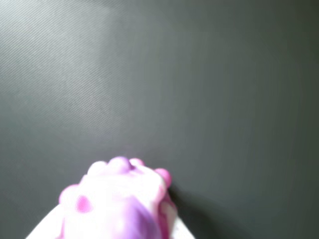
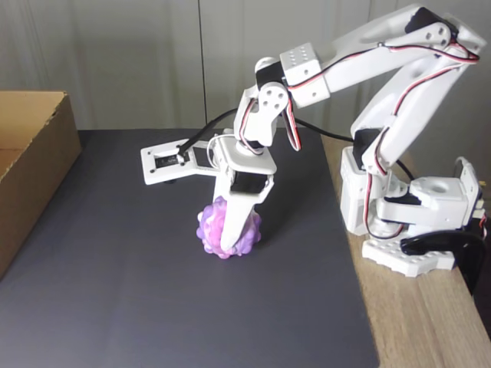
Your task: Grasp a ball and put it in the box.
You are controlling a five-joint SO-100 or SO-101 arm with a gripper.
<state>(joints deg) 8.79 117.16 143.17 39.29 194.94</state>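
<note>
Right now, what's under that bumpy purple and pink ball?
The bumpy purple, pink and white ball sits on the dark grey mat, with the white end effector down over it. Its finger hides the ball's middle, and the contact patch cannot be seen.

Bumpy purple-pink-white ball point(image 2: 228, 228) on the dark mat, well apart from open brown cardboard box point(image 2: 31, 165).

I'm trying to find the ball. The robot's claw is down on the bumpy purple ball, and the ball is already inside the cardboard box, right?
Not quite. The gripper is down on the ball, but the fixed view shows the ball on the dark mat, well apart from the box at the left edge.
</note>
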